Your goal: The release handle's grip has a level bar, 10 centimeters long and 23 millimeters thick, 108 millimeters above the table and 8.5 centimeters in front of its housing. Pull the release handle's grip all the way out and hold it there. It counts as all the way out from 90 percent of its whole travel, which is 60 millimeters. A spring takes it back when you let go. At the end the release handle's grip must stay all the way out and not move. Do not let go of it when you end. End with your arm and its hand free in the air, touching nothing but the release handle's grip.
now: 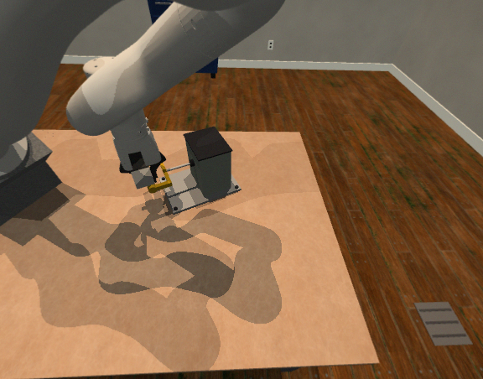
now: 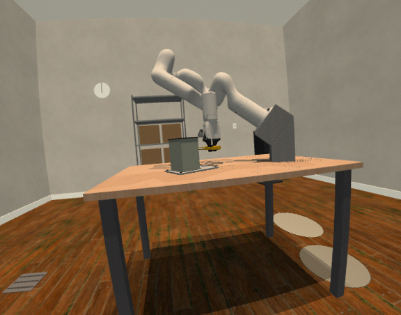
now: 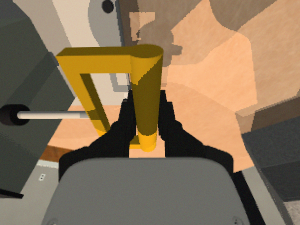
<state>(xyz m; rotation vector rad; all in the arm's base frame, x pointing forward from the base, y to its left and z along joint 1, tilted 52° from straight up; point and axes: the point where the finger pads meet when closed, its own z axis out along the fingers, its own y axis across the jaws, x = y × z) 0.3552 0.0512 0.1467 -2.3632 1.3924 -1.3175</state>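
Clamping the yellow grip [image 3: 146,94] (apparently mid-bar), jaws stand narrow.

The arm [image 1: 165,50] hides the yellow grip's [image 1: 162,181] far end from above.

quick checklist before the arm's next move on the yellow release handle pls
1. Grasp: gripper is shut on the yellow grip bar, one black finger on each side: ok.
2. Bar centred in the jaws: held about mid-bar: ok.
3. Handle out of the housing: the rod shows bare between the two; whether it is fully out: cannot tell.
4. Hand off the table: it hangs above the top: ok.
5. Hand clear of the base plate: cannot tell.
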